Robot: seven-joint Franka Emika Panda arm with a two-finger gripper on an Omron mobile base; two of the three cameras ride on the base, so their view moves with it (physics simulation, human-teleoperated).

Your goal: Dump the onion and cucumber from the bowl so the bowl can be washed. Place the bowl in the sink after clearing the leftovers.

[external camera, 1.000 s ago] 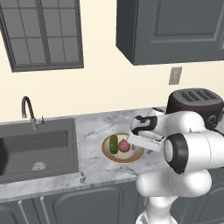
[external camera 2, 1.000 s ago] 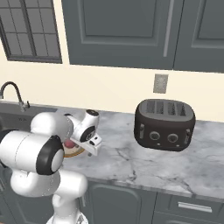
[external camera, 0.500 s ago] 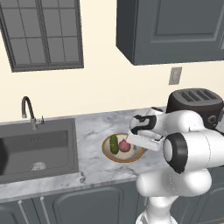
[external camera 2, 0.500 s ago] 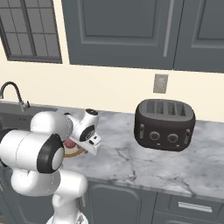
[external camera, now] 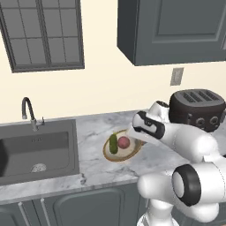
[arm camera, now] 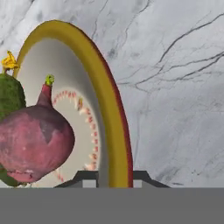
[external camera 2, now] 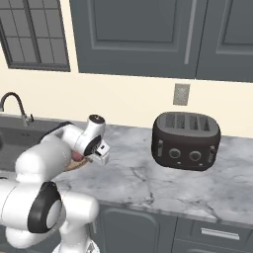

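Observation:
The bowl (external camera: 126,158) is held tilted, being lifted off the marble counter right of the sink (external camera: 35,150). Inside it lie the dark green cucumber (external camera: 113,143) and the reddish-purple onion (external camera: 124,142), side by side. My gripper (external camera: 140,140) is low at the bowl's right edge. In the hand view the tan rim of the bowl (arm camera: 100,74) runs down between the two fingertips, which press against it on both sides, so my gripper (arm camera: 114,178) is shut on the rim. The onion (arm camera: 35,144) looms at the left with the cucumber (arm camera: 9,94) behind it. My arm hides most of the bowl (external camera 2: 74,165) in the right base view.
A black toaster (external camera: 196,110) stands on the counter to the right, also seen as the toaster (external camera 2: 187,141). The gooseneck faucet (external camera: 28,110) rises behind the sink. Bare marble counter (external camera 2: 143,178) lies between bowl and toaster. Cabinets hang overhead.

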